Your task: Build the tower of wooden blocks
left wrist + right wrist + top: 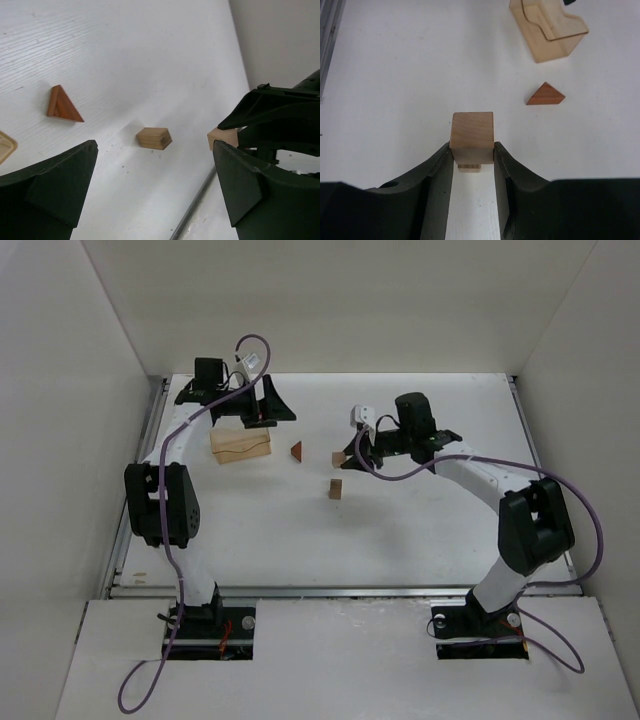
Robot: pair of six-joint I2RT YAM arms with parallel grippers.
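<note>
right tool (472,152) grasping a tan cube (472,134), the other pieces loose on the table (420,530)

from my station i see the right tool clenched on the tan cube. both black fingers (437,180) press its side faces, and the cube sticks out past their tips. just under it, between the fingers, a sliver of tan wood shows, and i cannot tell what it belongs to. the cube hangs well above the table. in the top view this tool sits right of centre, toward the far side, with its arm reaching in from the right.

nothing is stacked, and the pieces for the wood block tower lie apart. a second tan block (335,489) rests on the table near the middle, a little nearer the arm bases than the held cube. the reddish-brown roof piece (296,451) lies flat on a triangular face, left of the cube and clear of both blocks.

the left tool (267,415) is released, its jaws spread wide with nothing between them. it sits at the far left of the table, by the far edge of a larger pale wooden piece (240,445) with a stepped outline. its wrist camera looks out between its own fingers (55,190) to the roof piece, the second tan block and the right tool with its cube.
</note>
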